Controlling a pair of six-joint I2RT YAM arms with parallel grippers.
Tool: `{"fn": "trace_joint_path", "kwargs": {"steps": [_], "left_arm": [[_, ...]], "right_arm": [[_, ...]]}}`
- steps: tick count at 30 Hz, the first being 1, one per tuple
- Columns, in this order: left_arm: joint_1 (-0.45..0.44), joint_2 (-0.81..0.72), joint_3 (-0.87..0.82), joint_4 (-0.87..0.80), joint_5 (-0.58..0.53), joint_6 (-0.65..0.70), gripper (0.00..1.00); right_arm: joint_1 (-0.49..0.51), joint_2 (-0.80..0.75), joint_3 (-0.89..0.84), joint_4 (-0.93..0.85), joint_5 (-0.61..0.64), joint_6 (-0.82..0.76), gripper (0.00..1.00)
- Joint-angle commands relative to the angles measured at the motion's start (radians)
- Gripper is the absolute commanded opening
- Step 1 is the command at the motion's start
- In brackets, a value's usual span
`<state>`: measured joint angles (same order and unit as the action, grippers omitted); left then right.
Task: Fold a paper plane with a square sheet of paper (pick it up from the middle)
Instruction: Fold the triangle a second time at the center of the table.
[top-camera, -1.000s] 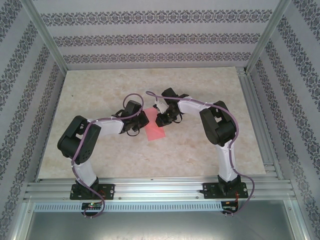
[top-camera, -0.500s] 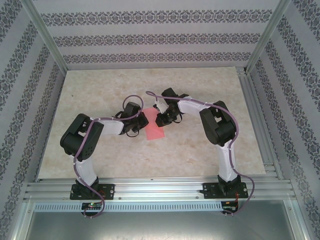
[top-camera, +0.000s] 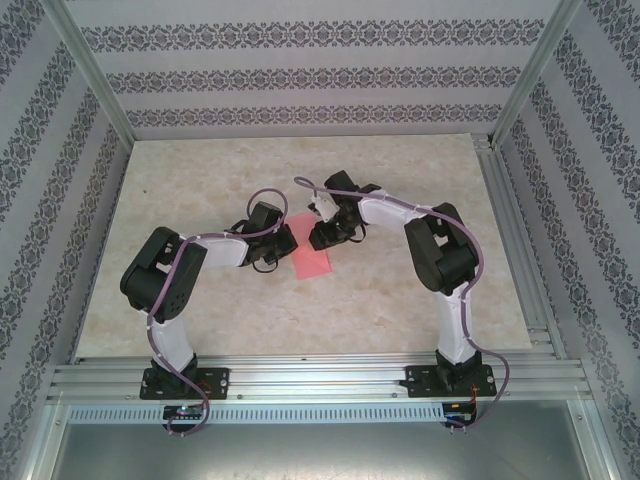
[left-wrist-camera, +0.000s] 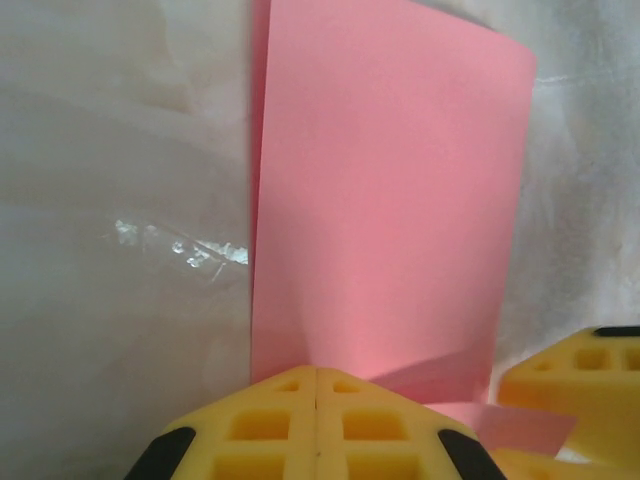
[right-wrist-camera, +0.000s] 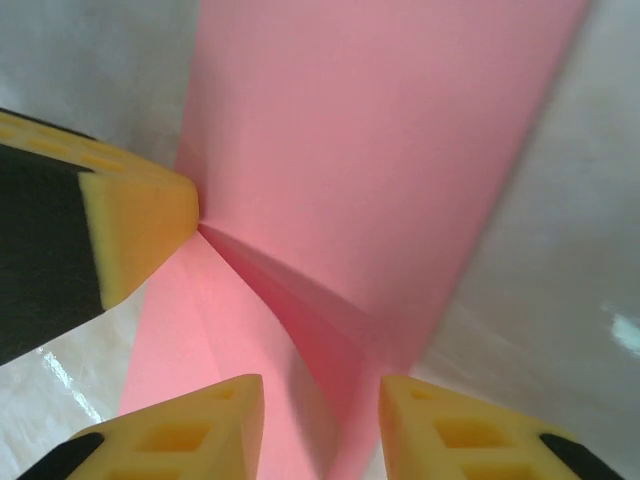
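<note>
**Ben:** Stripy flower walls (top-camera: 300, 70) all round, and a pale stony table (top-camera: 180, 190). Where is the pink paper?

**Mia:** Right in the middle of the table, lying between the two arms. See the pink paper (top-camera: 312, 260)? It is not a square any more. It looks long and thin, so I think it has been folded over once.

**Ben:** What is the left gripper (left-wrist-camera: 317, 390) doing?

**Mia:** Its two yellow fingers are pressed tight together, no gap at all. The tip sits on the left edge of the paper. I think it is pushing the paper down flat, not pinching it, but I can't be sure.

**Ben:** And the right gripper (right-wrist-camera: 320, 400)?

**Mia:** Its fingers are apart. A little raised bump of paper runs in between them, and the fingers don't seem to squeeze it. The bump starts right where the left tip touches.

**Ben:** So is the plane nearly done?

**Mia:** No, not even close, I'd say. One fold is in and the top layer is puffing up a bit, so that crease may need more pressing. I see no pointy nose and no wings yet. Those folds are all left to do.
</note>
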<state>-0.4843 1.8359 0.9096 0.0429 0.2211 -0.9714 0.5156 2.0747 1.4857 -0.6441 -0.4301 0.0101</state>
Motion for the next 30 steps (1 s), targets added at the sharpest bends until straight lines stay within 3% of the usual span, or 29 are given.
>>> {"fn": "trace_joint_path", "kwargs": {"steps": [1, 4, 10, 25, 30], "left_arm": [[0.014, -0.009, -0.005, -0.018, 0.012, 0.025, 0.06], [0.015, -0.005, -0.001, -0.020, 0.015, 0.027, 0.06], [0.015, 0.007, 0.005, -0.017, 0.022, 0.024, 0.06], [0.014, -0.017, 0.027, -0.036, 0.040, 0.036, 0.07], [0.014, -0.059, 0.072, -0.068, 0.067, 0.055, 0.14]], "right_arm": [[-0.026, -0.121, -0.032, 0.009, 0.042, 0.030, 0.37], [-0.014, -0.156, -0.072, 0.023, -0.026, 0.038, 0.34], [0.024, -0.166, -0.159, 0.130, -0.169, 0.120, 0.18], [-0.004, -0.015, -0.191, 0.173, -0.138, 0.145, 0.15], [-0.017, 0.002, -0.208, 0.192, -0.139, 0.153, 0.15]]}}
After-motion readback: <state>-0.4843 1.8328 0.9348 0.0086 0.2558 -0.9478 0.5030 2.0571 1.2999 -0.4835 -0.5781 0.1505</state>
